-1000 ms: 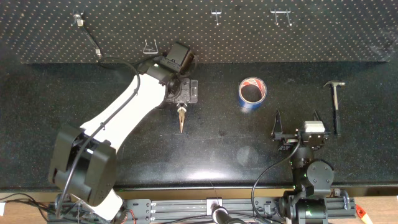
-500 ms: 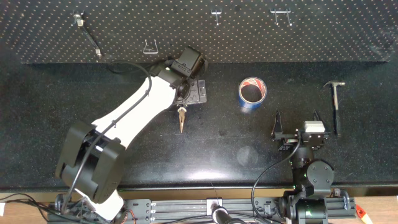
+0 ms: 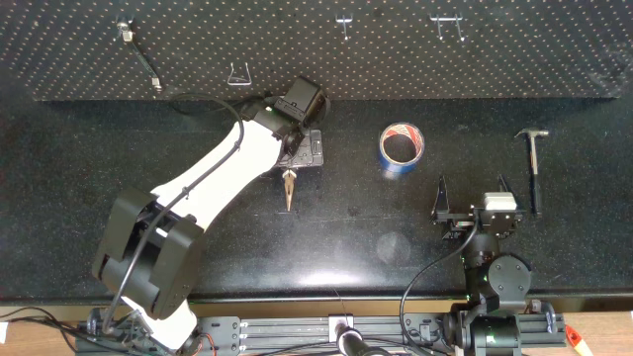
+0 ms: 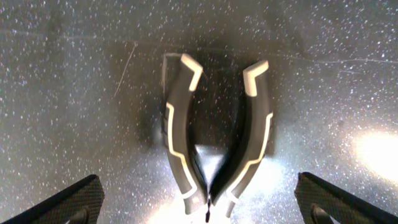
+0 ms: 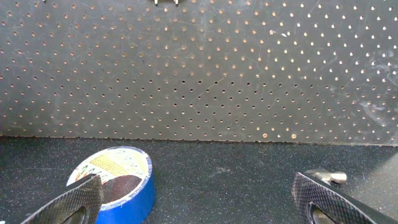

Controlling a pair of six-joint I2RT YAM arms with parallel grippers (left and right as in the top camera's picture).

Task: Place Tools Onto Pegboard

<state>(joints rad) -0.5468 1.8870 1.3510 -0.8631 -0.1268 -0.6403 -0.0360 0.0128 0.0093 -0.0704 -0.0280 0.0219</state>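
Note:
Pliers [image 3: 288, 188] with grey, white-trimmed handles [image 4: 217, 137] lie on the black table, nose pointing toward the front edge. My left gripper [image 3: 304, 148] hangs over the handle end, open wide, with a finger [image 4: 62, 202] well off to each side and not touching. A blue tape roll [image 3: 402, 146] lies flat right of centre, also the tape roll [image 5: 115, 183] in the right wrist view. A hammer [image 3: 534, 168] lies at the far right. My right gripper [image 3: 473, 195] stands open and empty near the front, facing the pegboard [image 5: 199, 74].
The pegboard [image 3: 316, 44] lines the back edge and carries metal hooks [image 3: 343, 25], [image 3: 447, 27], a wire hook [image 3: 238, 73] and a long black tool [image 3: 143, 57] at the left. The hammer's head [image 5: 326, 177] lies beyond my right gripper's finger.
My left gripper has come down a little above the pliers' handles. The pliers, tape, hammer and right arm have not moved.

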